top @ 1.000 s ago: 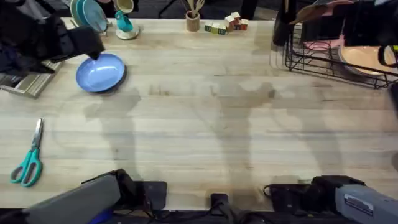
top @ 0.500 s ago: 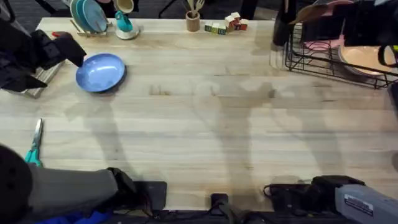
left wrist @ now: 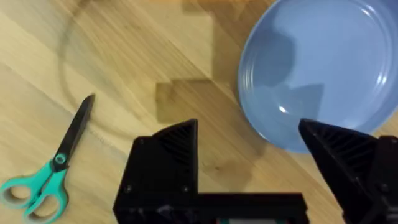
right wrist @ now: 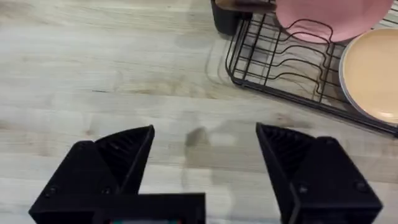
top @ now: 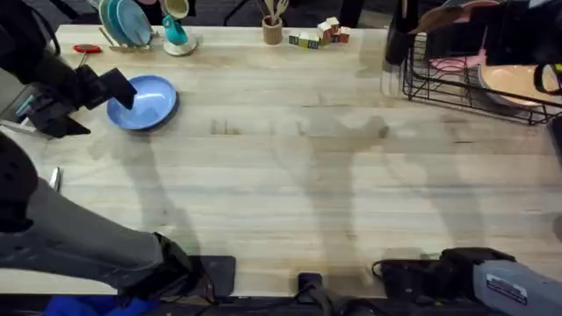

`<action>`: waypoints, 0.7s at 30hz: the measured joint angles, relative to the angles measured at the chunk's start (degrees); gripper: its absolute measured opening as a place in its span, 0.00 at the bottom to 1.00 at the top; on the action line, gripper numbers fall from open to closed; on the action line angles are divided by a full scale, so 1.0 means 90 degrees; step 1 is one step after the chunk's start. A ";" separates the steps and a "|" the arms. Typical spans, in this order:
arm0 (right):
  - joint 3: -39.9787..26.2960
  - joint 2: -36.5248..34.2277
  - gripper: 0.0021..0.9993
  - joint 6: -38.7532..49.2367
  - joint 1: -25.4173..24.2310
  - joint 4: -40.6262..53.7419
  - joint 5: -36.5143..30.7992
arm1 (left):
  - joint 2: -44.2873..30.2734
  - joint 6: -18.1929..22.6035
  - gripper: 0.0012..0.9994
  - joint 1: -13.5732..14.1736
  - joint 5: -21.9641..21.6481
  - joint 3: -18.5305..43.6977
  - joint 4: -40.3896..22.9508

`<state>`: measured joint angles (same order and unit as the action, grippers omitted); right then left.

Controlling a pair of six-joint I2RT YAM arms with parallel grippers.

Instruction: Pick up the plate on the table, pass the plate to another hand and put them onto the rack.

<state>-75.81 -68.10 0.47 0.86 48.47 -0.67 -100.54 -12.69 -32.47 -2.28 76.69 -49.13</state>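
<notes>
1. We see the blue plate (top: 143, 103) lying flat on the counter (top: 299, 175), well apart from the black wire rack (top: 457, 83), which stands at the counter's opposite far corner.
2. Our left hand (top: 101, 92) hovers at the plate's rim on the side away from the rack, its fingers spread wide.
3. In the left wrist view, one finger (left wrist: 348, 152) overlaps the plate's (left wrist: 317, 68) edge while the other sits over bare wood beside the plate; we cannot tell whether either touches it.
4. Teal-handled scissors (left wrist: 50, 168) lie on the counter near the plate, on the side away from the rack.
5. Our right hand (right wrist: 205, 155) hangs over bare counter just beside the rack (right wrist: 280, 68), fingers spread and holding nothing.
6. A pink plate (right wrist: 336, 18) and a peach-orange plate (right wrist: 373, 74) sit in the rack.
7. Behind the blue plate, along the counter's far edge, a small stand holds teal plates (top: 123, 22); further along that edge toward the rack sit a cup of utensils (top: 273, 26) and some small blocks (top: 320, 35).
</notes>
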 joint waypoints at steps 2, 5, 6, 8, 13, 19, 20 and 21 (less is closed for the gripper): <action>-0.0002 0.0000 1.00 0.0000 0.0000 0.0000 0.0000 | -0.0132 0.0000 0.99 0.0000 0.0000 0.0000 0.0088; -0.0002 0.0000 1.00 0.0000 0.0000 -0.0002 0.0000 | -0.0300 -0.0002 0.99 0.0000 0.0015 0.0000 0.0223; 0.0000 0.0000 1.00 0.0000 0.0000 0.0000 -0.0001 | -0.0347 -0.0001 0.99 0.0000 0.0016 0.0000 0.0252; 0.0000 0.0000 1.00 -0.0002 0.0000 0.0000 0.0000 | -0.0430 0.0000 0.99 0.0000 0.0019 0.0000 0.0300; 0.0000 0.0000 1.00 0.0000 0.0000 0.0000 0.0000 | -0.0717 -0.0002 0.99 0.0000 0.0019 0.0002 0.0398; -0.0001 0.0000 1.00 0.0000 0.0000 0.0000 0.0000 | -0.1015 -0.0019 0.99 -0.0011 0.0089 0.0057 0.0409; 0.0000 0.0000 1.00 0.0000 0.0000 0.0000 0.0000 | -0.1039 -0.0022 0.99 -0.0012 0.0096 0.0072 0.0416; 0.0000 0.0000 1.00 0.0000 0.0000 0.0000 0.0000 | -0.1070 -0.0022 0.99 -0.0017 0.0119 0.0098 0.0408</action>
<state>-75.81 -68.10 0.47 0.86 48.46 -0.67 -110.18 -12.88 -32.62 -1.21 77.57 -45.46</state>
